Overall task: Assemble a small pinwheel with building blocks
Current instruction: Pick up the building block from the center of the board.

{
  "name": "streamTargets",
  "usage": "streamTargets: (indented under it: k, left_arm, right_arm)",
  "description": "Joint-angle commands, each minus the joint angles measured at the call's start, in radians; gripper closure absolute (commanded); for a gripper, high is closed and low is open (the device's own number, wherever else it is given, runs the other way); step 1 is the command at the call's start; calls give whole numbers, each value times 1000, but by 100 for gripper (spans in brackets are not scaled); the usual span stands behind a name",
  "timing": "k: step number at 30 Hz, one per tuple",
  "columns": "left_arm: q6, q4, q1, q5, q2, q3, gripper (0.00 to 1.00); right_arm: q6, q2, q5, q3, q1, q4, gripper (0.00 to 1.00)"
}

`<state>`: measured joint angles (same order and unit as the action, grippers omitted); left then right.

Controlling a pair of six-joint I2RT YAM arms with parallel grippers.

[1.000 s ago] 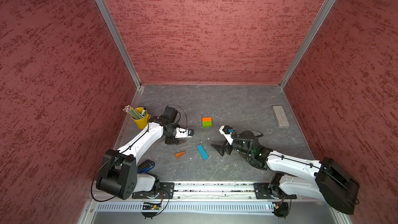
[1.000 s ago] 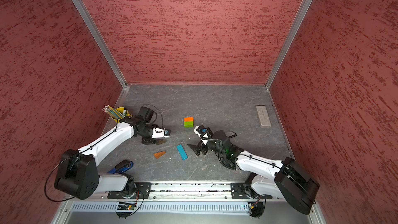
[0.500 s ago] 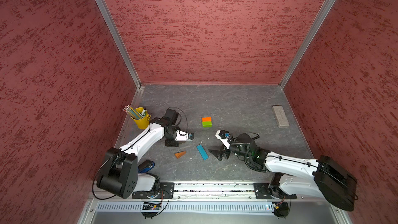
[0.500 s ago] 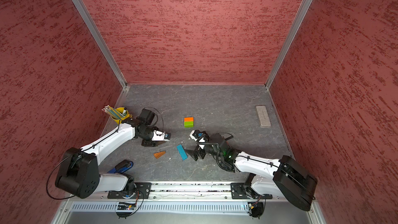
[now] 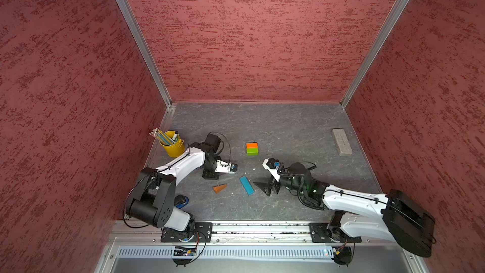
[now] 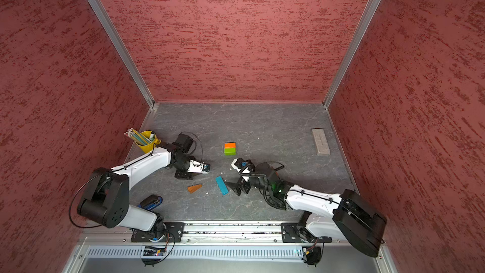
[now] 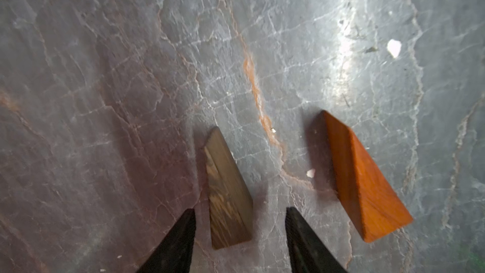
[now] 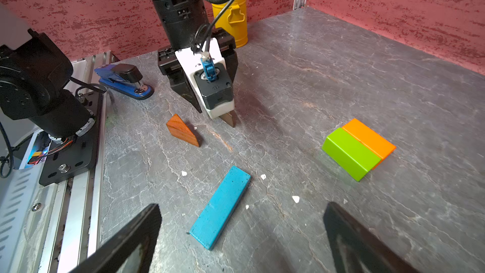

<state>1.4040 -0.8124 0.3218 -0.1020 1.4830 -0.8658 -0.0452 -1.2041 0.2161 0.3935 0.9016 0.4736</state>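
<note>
Two blocks, orange and green, lie pressed together as the hub point(image 5: 252, 148) in the middle of the counter point(image 5: 288, 124), and nothing is fitted to it yet. The blue bar point(image 5: 246, 185) lies flat nearer the robot, apart from the hub. The orange wedge point(image 5: 220, 188) is near the bar, and the dark wedge point(image 7: 228, 193) is just beside that. Over the last second no piece has moved; only the arms have. The left hand point(image 7: 240, 209) has sunk a little over the dark wedge and narrowed slightly, and the right hand point(image 8: 242, 204) has slid closer to the bar. That reads as two pickups being lined up, a blade and the stem, with the assembly itself barely begun; only two wedges can be seen. The left hand stands about half open, its fingers on either side of the dark wedge's thick end with counter showing in both gaps, so it holds nothing. The right hand is spread wide and empty, well above the counter, with the bar lying just ahead of its fingers.
</note>
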Motion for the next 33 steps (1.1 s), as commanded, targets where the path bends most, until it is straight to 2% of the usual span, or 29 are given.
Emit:
streamTargets:
  k: [1,10,33]
  left_arm:
    - [9,18,-2,9,22,-23,43]
    - [6,17,-7,17,58,-36,45]
    - [-22,12,-9,16,96,-55,59]
  right_arm:
    - [1,10,-16,-9,8,13,1]
    - [-1,7,-17,-12,7,11,1]
    - [1,8,-23,-20,7,10,1]
